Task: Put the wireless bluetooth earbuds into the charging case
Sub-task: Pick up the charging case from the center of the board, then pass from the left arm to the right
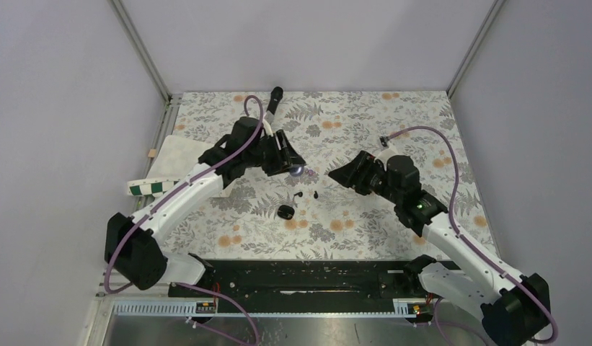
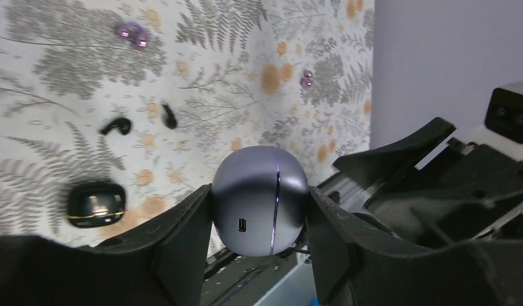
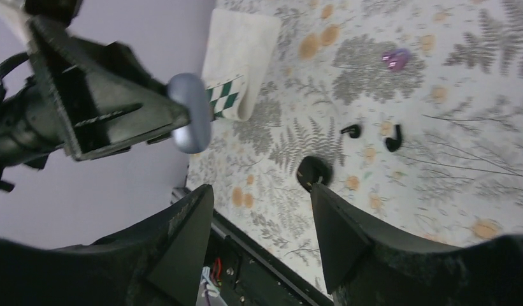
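Note:
The black glossy charging case (image 1: 285, 211) lies on the floral mat, its lid apparently shut; it also shows in the left wrist view (image 2: 96, 204) and the right wrist view (image 3: 314, 171). Two black earbuds (image 1: 298, 194) (image 1: 315, 194) lie just beyond it, apart from it, also seen in the left wrist view (image 2: 116, 125) (image 2: 169, 116). My left gripper (image 1: 296, 170) is in the air, shut on a grey-lilac rounded case (image 2: 260, 199). My right gripper (image 1: 334, 173) is open and empty, above the mat to the right of the earbuds.
Small purple earbuds (image 2: 132, 32) (image 2: 306, 80) (image 1: 310, 172) lie on the mat, one near the left gripper. A white cloth with a green checked band (image 1: 163, 166) lies at the left edge. A black stick-like object (image 1: 274, 99) lies at the back.

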You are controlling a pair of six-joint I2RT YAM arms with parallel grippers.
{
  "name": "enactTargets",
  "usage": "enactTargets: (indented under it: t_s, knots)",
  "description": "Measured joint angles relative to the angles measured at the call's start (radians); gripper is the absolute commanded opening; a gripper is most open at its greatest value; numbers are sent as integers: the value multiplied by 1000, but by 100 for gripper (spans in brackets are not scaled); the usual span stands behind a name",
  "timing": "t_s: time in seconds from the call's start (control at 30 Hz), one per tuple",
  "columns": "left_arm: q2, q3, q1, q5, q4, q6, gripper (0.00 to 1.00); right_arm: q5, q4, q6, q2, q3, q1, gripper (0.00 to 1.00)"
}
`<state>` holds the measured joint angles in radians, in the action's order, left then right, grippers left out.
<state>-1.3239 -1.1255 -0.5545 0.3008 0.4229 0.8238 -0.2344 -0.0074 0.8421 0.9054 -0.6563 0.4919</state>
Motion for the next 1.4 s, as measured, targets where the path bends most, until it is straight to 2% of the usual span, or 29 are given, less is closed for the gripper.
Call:
enactTargets:
  t_s: [0.23, 0.4, 0.77, 1.4]
  knots:
    - [-94, -42, -37, 37, 3, 179, 42, 3, 306, 14, 50, 114, 110, 65]
    - [-110, -42, -40, 37, 9, 259, 42, 16, 410, -3, 99, 160, 151, 70]
    - [-131, -42, -56, 36, 16, 304, 42, 96, 493, -22, 185, 134, 224, 59]
    - [-131, -42, -55, 26, 40, 304, 42, 135, 563, 2, 317, 64, 230, 50]
